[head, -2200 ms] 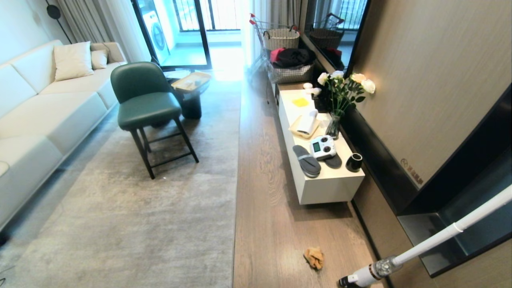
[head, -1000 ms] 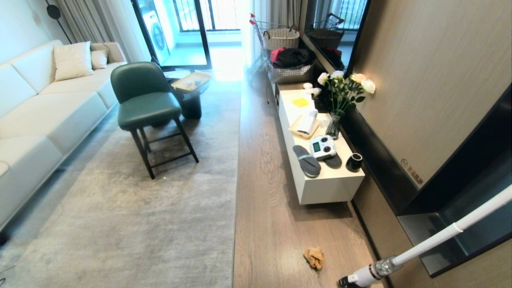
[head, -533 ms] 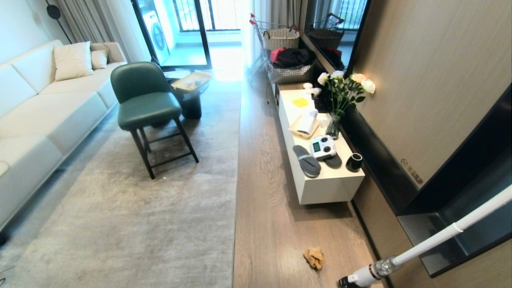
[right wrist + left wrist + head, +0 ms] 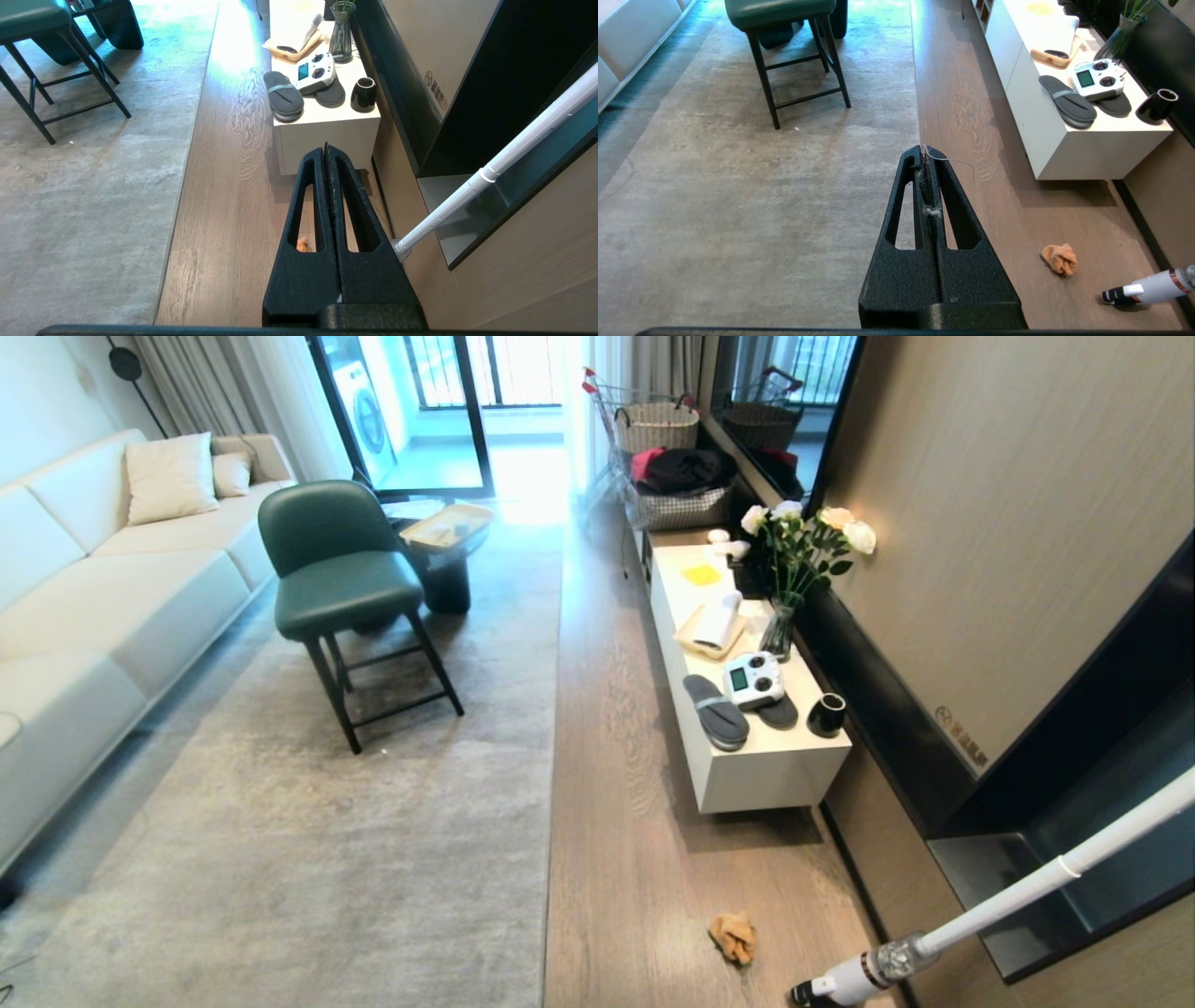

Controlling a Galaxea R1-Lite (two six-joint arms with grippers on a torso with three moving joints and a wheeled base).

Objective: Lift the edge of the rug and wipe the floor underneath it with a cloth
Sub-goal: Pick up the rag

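Observation:
A pale grey rug (image 4: 355, 821) covers the left of the room; its straight rug edge (image 4: 551, 784) lies flat against the brown wood-grain floor (image 4: 635, 859). The crumpled orange-tan cloth (image 4: 733, 936) lies on the floor near the right wall, apart from the rug. In the left wrist view my left gripper (image 4: 924, 151) hangs shut above the rug edge (image 4: 916, 116), with only lint and a thread between its fingers; the cloth (image 4: 1059, 259) lies off to its side. My right gripper (image 4: 326, 149) is shut and empty over the floor, and the cloth (image 4: 302, 243) peeks through its finger slot. Neither arm shows in the head view.
A white low cabinet (image 4: 747, 747) along the right wall carries slippers, a remote controller, a black cup and a vase of flowers. A white stick vacuum (image 4: 980, 915) leans at the lower right. A green chair (image 4: 341, 579) stands on the rug, with a cream sofa (image 4: 103, 588) at the left.

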